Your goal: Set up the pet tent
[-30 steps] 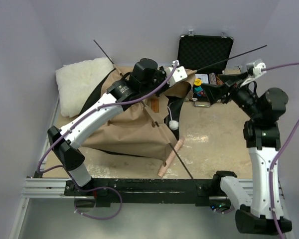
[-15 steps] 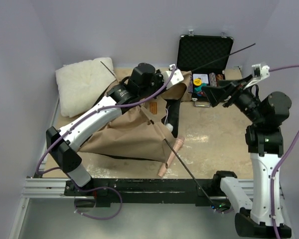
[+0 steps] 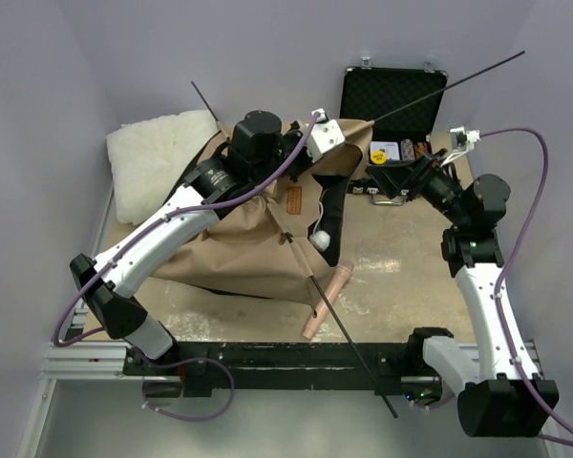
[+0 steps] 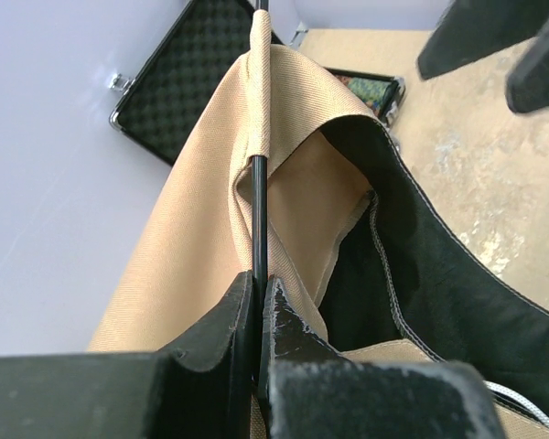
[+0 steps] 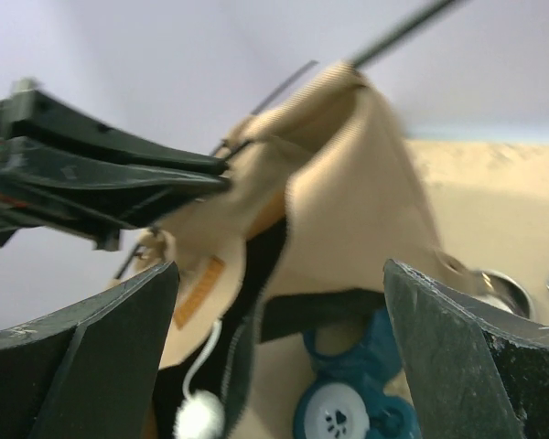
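Tan-brown fabric pet tent with black lining (image 3: pixel 234 253) sits half-collapsed mid-table, peak raised near the open black hard case (image 3: pixel 392 95). Left gripper (image 4: pixel 259 285) is pinched tight on a thin dark pole (image 4: pixel 258 206). Above that, a fabric sleeve hides the pole. Right gripper (image 5: pixel 279 267) gapes wide, holding nothing, with the tent peak just ahead. Right wrist view is blurry, so I can't tell if the fingers touch fabric.

Plain pale lavender walls (image 3: pixel 267 48) close in the worktop (image 3: pixel 411 277) at the back and on both sides, evenly lit with only soft shadows. The worktop is a tan board, scuffed and blotched with whitish patches. Along its near edge a black bar (image 3: pixel 267 361) sits on a silver aluminium rail (image 3: pixel 76 358), with grey floor (image 3: pixel 267 429) below.
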Available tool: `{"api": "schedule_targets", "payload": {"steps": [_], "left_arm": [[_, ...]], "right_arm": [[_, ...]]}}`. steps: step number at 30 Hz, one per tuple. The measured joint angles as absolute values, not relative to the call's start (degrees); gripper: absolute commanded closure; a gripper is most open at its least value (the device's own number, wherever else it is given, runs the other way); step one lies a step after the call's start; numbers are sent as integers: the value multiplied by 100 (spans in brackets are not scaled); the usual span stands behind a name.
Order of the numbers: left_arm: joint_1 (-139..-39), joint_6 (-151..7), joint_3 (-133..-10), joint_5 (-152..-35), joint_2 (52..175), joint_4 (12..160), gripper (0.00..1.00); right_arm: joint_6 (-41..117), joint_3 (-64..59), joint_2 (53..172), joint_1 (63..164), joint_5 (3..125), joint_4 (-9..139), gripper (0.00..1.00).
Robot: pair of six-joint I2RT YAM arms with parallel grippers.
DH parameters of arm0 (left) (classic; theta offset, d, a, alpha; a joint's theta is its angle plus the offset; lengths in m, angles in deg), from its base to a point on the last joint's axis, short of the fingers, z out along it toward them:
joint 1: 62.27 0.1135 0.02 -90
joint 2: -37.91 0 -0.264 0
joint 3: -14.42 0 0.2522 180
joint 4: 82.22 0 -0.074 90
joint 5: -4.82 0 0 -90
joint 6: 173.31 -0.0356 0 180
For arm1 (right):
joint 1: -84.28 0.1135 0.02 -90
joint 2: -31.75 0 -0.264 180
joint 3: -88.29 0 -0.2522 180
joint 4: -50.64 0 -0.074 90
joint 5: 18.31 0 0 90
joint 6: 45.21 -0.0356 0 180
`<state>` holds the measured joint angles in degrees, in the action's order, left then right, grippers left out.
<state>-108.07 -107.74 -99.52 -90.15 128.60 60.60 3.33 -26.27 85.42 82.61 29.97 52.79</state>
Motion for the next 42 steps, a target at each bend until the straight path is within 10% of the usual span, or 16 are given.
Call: {"api": "schedule_targets", "payload": {"steps": [19,27,42], "left_arm": [[-10807,-10483,-10083,-9546,12458,5953,100],[-10798,-10356,-9887,-9846,12268,5953,100],[-10269,-10343,-8562,-10593,11265,6690,100]], "right_arm": [[1059,-2155,9182,9268,4744,5082,2],[937,-2140,9510,9375,4586,4820,100],[364,-1246,9329,9327,3880,4282,100]]}}
